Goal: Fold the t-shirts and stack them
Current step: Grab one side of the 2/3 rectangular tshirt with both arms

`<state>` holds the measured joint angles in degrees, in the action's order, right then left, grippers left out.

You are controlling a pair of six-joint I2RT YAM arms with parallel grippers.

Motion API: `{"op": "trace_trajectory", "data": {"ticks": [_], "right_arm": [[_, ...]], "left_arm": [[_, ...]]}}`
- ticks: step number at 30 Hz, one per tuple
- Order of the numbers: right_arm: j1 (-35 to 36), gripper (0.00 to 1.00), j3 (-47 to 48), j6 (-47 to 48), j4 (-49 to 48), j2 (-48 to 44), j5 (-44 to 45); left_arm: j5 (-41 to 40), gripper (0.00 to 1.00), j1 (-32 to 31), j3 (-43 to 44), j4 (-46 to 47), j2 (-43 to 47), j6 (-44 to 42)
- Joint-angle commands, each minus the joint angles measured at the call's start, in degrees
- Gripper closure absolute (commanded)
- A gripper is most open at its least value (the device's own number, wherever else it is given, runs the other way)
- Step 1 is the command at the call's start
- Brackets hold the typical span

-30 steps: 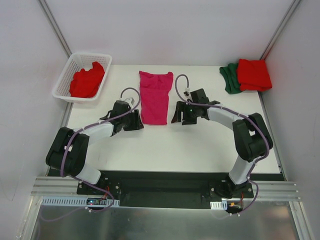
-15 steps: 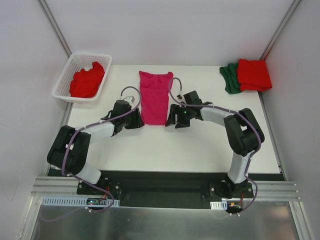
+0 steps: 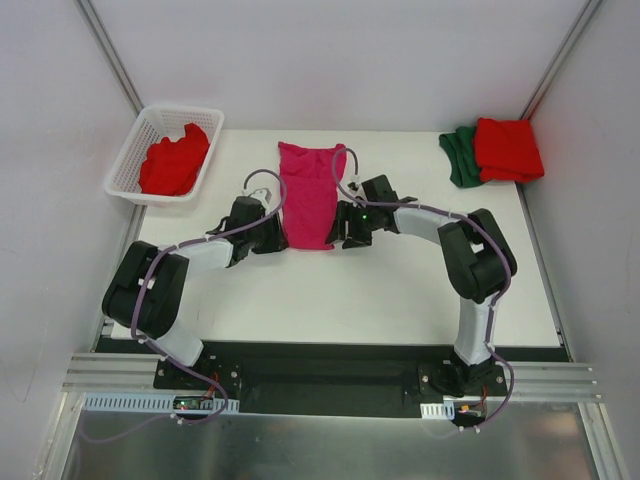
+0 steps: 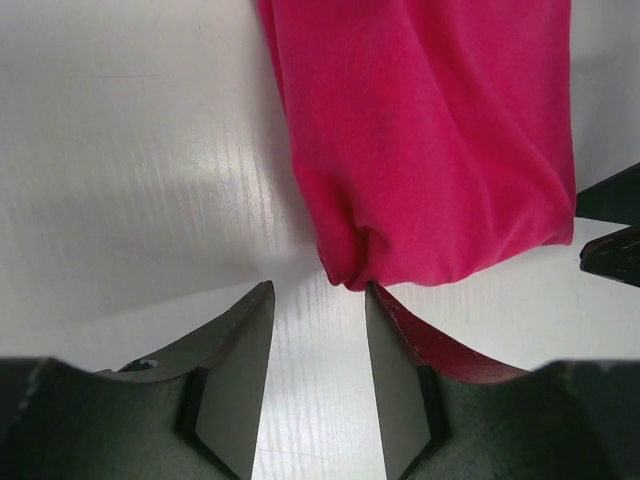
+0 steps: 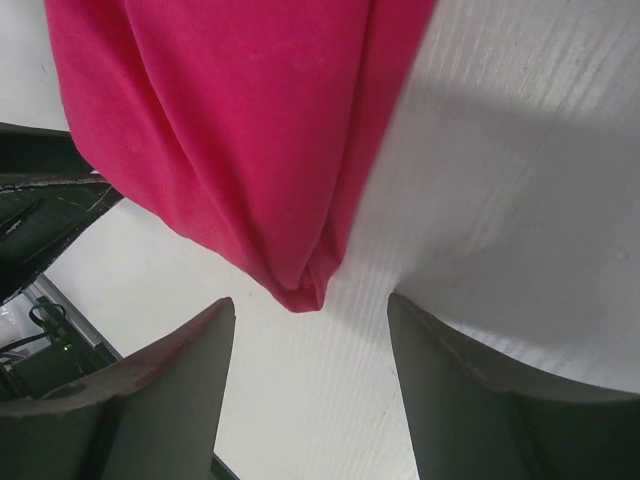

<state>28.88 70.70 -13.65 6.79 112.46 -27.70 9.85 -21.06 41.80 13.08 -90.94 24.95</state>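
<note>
The magenta-pink t-shirt [image 3: 308,195] is lying flat in the middle of the tabletop [image 3: 400,290], folded into a long strip. Its long axis is running from the near side to the far side. The broader end is pointing at the back edge and the narrower, rounded end is pointing towards my bases.

I am holding my left pincer [image 4: 318,298] low at that near end, on the shirt's left corner. Its fingers are standing a narrow gap apart and gripping nothing. The bunched corner is sitting just ahead of the gap, close by the right finger.

I am holding my right pincer [image 5: 310,308] at the right corner, fingers spread wide, with the folded tip of cloth lying just ahead of the opening and not gripped.

The crumpled red t-shirt [image 3: 172,165] is lying in the white basket [image 3: 135,140] at the far left. The folded red t-shirt [image 3: 508,148] is resting partly on the dark green t-shirt [image 3: 458,155] at the far right corner.

Compared with a second ago, my right pincer has been closing in from the right, from well apart to just beside the strip, with that arm's elbow folding tighter. My left pincer has been edging slightly closer too. The pink shirt itself is lying as it was.
</note>
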Motion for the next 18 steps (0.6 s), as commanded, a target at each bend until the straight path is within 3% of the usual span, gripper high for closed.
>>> {"op": "trace_trajectory", "data": {"ticks": [1,18], "right_arm": [[0.38,0.36,2.17,-0.24,-0.02,1.53,-0.60],[0.38,0.49,3.83,-0.50,-0.11,4.34,-1.56]], "left_arm": [[-1.14,0.59,-0.47,2.40,2.30,-1.00,-0.25],[-1.06,0.64,-0.47,5.31,3.62,-5.30,-0.87]]}}
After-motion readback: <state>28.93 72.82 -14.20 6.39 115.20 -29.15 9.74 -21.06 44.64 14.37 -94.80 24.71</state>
